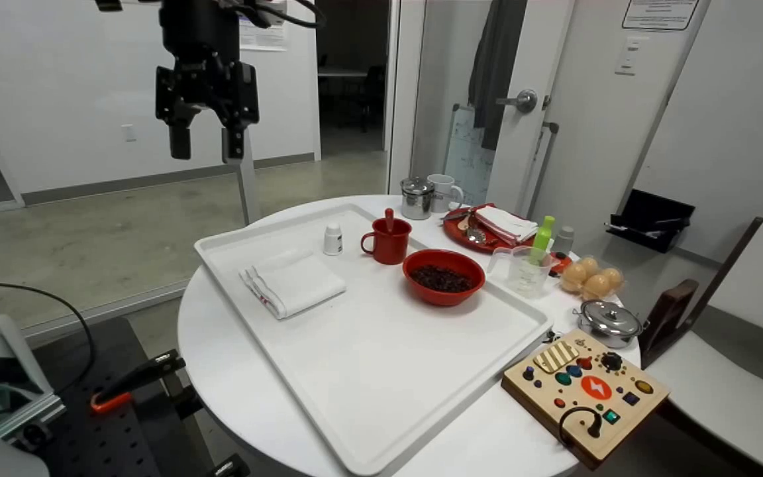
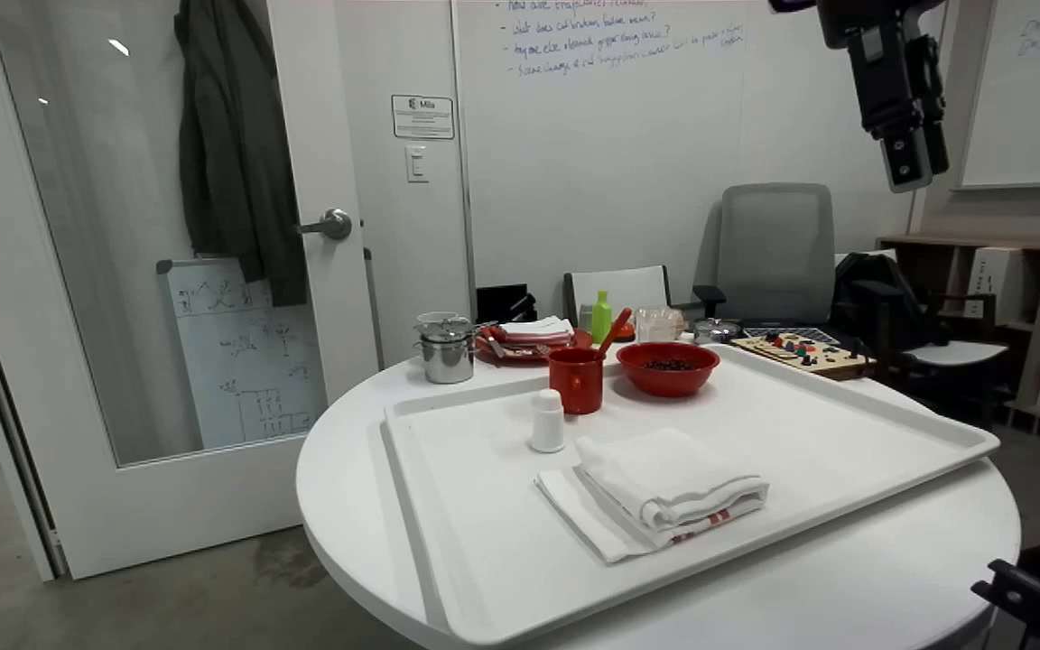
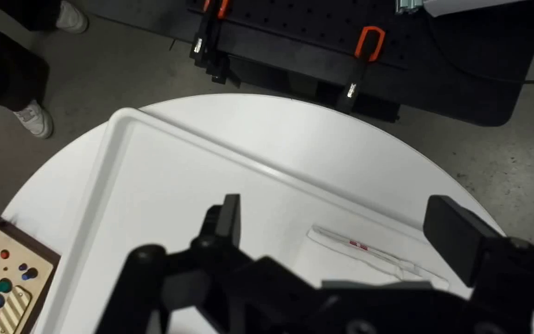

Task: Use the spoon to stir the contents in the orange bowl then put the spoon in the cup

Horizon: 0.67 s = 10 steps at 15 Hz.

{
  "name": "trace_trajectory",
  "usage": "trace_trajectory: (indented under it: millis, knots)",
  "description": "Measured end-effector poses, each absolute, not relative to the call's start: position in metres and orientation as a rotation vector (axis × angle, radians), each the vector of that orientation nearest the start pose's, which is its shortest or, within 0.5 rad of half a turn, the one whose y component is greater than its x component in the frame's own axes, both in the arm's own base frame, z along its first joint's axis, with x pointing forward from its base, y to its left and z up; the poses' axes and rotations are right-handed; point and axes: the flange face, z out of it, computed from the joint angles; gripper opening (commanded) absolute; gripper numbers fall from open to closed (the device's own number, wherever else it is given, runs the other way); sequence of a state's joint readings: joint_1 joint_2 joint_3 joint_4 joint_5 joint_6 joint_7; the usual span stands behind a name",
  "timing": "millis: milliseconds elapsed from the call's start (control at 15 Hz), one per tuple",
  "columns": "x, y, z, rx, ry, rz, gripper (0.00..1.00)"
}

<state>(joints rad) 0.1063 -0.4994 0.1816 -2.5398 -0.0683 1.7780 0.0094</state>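
Leftmost hangs the gripper, fingers spread wide with nothing between them. Next along, the white shaker stands near the red cup; a spread finger on its way down could topple it. The spoon sits in that cup, only its handle showing; if stirring is still due, I fear a slanted pull tipping the cup over. Farther right, hasty stirring might shove the bowl or fling its dark contents across the tray. In an exterior view the spoon plainly slants, a tilt hard to read elsewhere. The wrist view alone catches somebody's shoes; there I can't make out cup or bowl.
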Motion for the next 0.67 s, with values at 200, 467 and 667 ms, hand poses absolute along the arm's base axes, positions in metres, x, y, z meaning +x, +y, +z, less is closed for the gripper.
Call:
trace_trajectory:
  millis: [200,467,667]
  knots:
    - [0.347,0.097,0.422,-3.28,-0.434,0.392,1.0]
    - [0.359,0.104,0.426,-3.307,-0.507,0.228,1.0]
    - [0.372,0.115,0.425,-3.304,-0.657,0.108,1.0]
